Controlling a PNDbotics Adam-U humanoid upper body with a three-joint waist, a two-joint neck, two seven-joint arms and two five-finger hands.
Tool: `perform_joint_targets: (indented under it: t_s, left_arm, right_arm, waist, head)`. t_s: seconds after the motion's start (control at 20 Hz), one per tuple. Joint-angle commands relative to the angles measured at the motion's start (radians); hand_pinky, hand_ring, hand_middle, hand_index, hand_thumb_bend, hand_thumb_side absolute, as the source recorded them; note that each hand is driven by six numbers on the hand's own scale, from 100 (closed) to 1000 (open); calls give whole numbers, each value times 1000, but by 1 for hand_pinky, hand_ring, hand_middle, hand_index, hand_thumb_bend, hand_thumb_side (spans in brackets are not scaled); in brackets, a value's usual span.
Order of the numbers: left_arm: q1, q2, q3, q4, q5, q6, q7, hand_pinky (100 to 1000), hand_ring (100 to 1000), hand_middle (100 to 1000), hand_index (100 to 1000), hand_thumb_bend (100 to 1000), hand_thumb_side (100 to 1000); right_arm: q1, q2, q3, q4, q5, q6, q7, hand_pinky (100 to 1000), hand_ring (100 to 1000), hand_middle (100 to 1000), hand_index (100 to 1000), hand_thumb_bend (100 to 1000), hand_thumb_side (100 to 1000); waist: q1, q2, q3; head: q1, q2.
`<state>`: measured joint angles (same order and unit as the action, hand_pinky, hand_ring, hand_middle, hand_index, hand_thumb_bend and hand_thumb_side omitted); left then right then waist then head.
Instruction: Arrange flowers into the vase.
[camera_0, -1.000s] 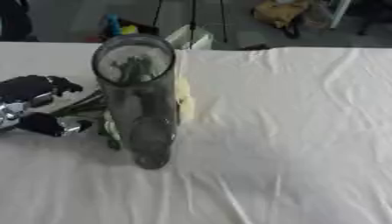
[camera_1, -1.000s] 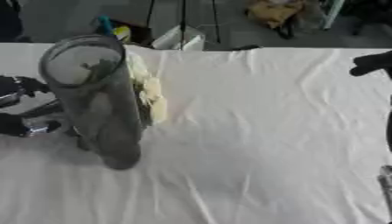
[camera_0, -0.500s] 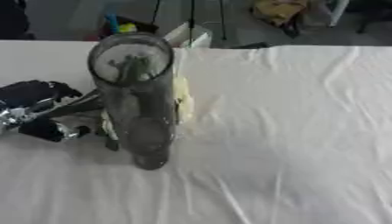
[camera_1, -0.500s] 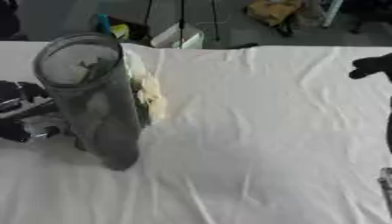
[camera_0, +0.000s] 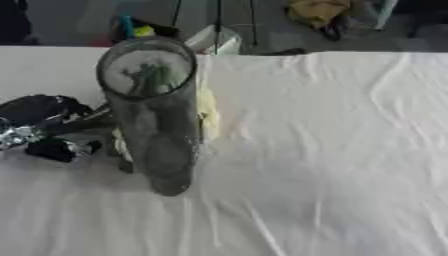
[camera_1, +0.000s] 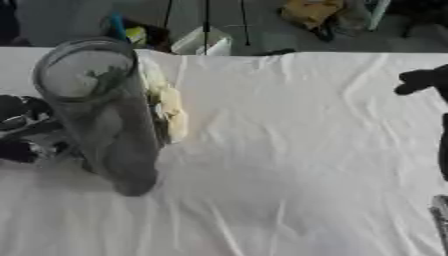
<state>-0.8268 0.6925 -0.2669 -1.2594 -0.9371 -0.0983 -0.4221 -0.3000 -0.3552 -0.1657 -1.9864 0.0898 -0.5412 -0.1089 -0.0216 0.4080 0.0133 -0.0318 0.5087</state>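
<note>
A white cloth-covered table (camera_0: 332, 150) fills most of both views, creased, its far edge running along twelve o'clock; on it, toward nine o'clock of centre, stands a tall clear glass vase (camera_0: 153, 115), upright, its round mouth toward the camera and its base nearer six o'clock; green leaves show behind it, through the glass; pale yellow flowers (camera_1: 171, 112) lie on the cloth just beside the vase at its three o'clock side, touching or nearly touching the glass; the left hand (camera_0: 44, 125), black with silver parts, sits at nine o'clock of the vase, close against its lower half, its fingers curled, though whether they grip a stem or anything else cannot be told; the right hand (camera_1: 420, 80) shows only at the three o'clock edge of the right eye view, well apart from the vase, a dark shape whose fingers cannot be made out.
</note>
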Motion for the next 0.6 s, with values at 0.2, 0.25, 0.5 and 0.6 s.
perform_joint_targets:
  t_s: [0.2, 0.25, 0.5, 0.6]
  left_arm:
    - [-24, 16, 21, 9, -21, -4, 32, 669, 681, 737, 897, 273, 723]
    - [-24, 16, 22, 10, -19, -4, 36, 650, 644, 714, 882, 272, 720]
    - [-22, 18, 19, 5, 3, -8, 45, 540, 516, 606, 796, 253, 703]
    - [-22, 18, 18, 4, 7, -6, 44, 469, 465, 559, 755, 221, 693]
  right_arm:
    - [-3, -5, -3, -14, 7, -6, 10, 645, 516, 492, 652, 100, 1000]
    - [-3, -4, -3, -14, 8, -5, 10, 646, 515, 492, 652, 100, 1000]
    - [-2, 1, -2, -14, 12, -3, 15, 648, 514, 491, 652, 100, 1000]
    - [-2, 3, -2, -14, 12, -2, 16, 648, 514, 491, 652, 100, 1000]
  waist:
    - [-9, 3, -2]
    - [-9, 5, -1]
    - [-12, 11, 2]
    - [-13, 13, 3]
  head:
    - [4, -20]
    - [4, -22]
    - [3, -17]
    - [4, -17]
